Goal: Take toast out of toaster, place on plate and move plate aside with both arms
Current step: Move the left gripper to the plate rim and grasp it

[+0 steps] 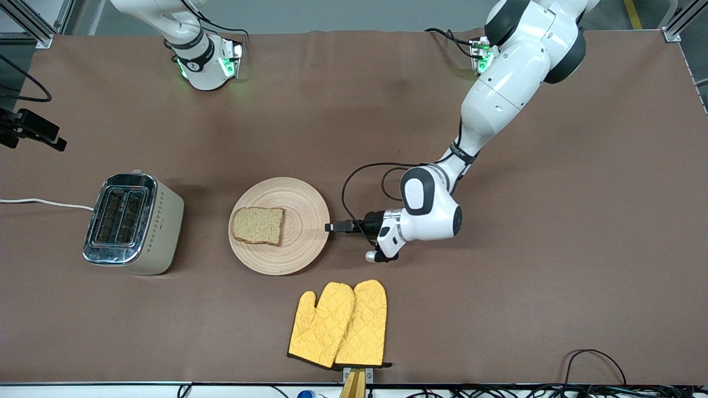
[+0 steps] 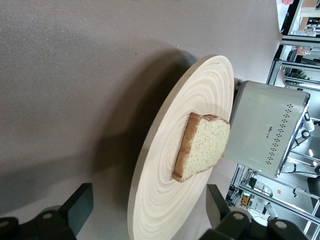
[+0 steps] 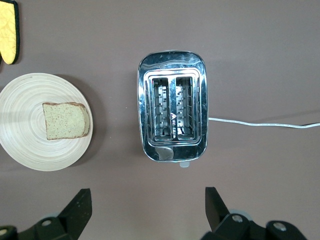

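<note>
Toast (image 1: 258,225) lies flat on the plate (image 1: 301,249), toward its nine o'clock side, plate mid-table between the toaster (image 1: 133,223) and the left arm. Left gripper (image 1: 336,226) sits low at the plate's three o'clock rim, fingers (image 2: 80,206) spread either side of the edge, gripping nothing. Right gripper (image 3: 145,207) hangs high over the toaster, fingers spread, waiting. Oven mitts (image 1: 339,324) lie at the plate's five o'clock, nearer the camera.

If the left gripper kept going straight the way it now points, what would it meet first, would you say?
Most likely the rim of the round light wooden plate: the open left gripper sits low at its edge, straddling it in the wrist view.
</note>
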Controlling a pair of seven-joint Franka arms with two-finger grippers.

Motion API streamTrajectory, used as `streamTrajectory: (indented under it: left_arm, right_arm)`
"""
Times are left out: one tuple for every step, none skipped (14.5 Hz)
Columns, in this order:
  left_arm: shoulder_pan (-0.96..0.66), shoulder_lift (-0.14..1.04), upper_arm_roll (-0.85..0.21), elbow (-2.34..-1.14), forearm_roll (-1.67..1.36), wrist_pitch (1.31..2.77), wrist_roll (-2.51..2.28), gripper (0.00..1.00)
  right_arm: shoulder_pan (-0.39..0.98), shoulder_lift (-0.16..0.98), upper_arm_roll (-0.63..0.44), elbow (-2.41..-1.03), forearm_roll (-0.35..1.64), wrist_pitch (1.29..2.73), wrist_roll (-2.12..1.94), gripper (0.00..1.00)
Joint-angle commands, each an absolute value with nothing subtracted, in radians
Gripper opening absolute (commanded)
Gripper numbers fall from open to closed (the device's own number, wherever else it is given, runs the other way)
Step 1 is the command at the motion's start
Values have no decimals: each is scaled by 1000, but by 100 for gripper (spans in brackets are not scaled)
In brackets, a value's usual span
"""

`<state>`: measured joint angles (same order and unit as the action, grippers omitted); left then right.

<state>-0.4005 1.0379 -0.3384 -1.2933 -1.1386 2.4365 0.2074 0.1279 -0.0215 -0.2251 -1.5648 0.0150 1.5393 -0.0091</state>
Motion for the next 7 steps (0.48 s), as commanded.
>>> streamTrajectory:
  left_arm:
    - [-431, 1074, -341, -1244, -1192, 2460, 250, 99]
    - [-440, 1081, -341, -1243, -1195, 2485, 252, 98]
    - [-454, 1084, -341, -1241, -1195, 2502, 253, 98]
    - [-469, 1089, -341, -1230, -1195, 2517, 256, 97]
    - [-479, 1100, -341, -1226, -1195, 2531, 264, 96]
    - [-486, 1106, -341, -1220, -1195, 2540, 273, 94]
    - [-494, 1114, -341, -1215, -1195, 2540, 278, 90]
  right_arm:
    - [130, -35, -210, -1581, -6, 1537, -11, 100]
    - [132, -34, -210, -1580, -6, 1532, -9, 100]
    - [135, -32, -207, -1578, -5, 1534, -9, 100]
    - [126, -32, -201, -1577, -3, 1534, -11, 100]
    - [98, -32, -174, -1577, -3, 1531, -15, 100]
    - [44, -34, -116, -1577, -3, 1526, -18, 100]
    - [-4, -34, -53, -1575, -6, 1514, -17, 100]
